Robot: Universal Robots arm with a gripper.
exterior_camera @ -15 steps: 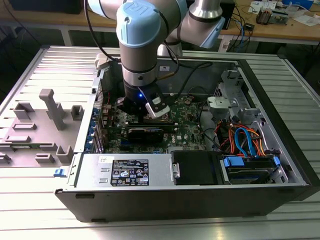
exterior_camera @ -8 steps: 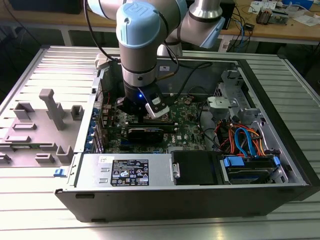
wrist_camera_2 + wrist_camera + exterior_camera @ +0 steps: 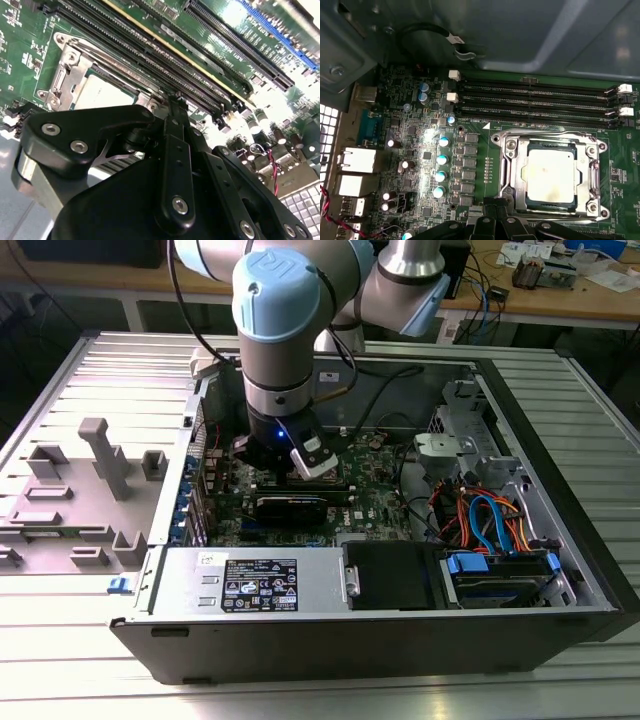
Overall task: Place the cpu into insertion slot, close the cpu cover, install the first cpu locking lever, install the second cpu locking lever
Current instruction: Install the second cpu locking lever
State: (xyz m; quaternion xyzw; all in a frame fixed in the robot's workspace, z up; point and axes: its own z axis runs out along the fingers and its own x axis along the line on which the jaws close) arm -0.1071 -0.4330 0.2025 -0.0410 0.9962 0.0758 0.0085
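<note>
The cpu (image 3: 551, 175), a silvery square chip, lies flat inside the insertion slot (image 3: 496, 137) on the green board. The cpu cover (image 3: 512, 170), a grey metal frame, is down around it, and the chip shows through its window. In the second wrist view the cpu (image 3: 102, 92) and the cpu cover (image 3: 67, 70) sit just beyond my black gripper (image 3: 175, 100). A thin metal lever rod (image 3: 115, 60) runs along the socket edge. My gripper (image 3: 492, 202) is shut and holds nothing, its tip at the socket's near edge. In the exterior view the gripper (image 3: 283, 472) reaches down into the case.
Long black memory slots (image 3: 535, 102) run beside the socket. Capacitors (image 3: 442, 160) and rear ports (image 3: 357, 160) stand on its other side. A black card (image 3: 290, 505), a power supply (image 3: 255, 585) and drive cables (image 3: 490, 520) crowd the open case. A grey fixture plate (image 3: 85, 490) lies at the exterior view's left.
</note>
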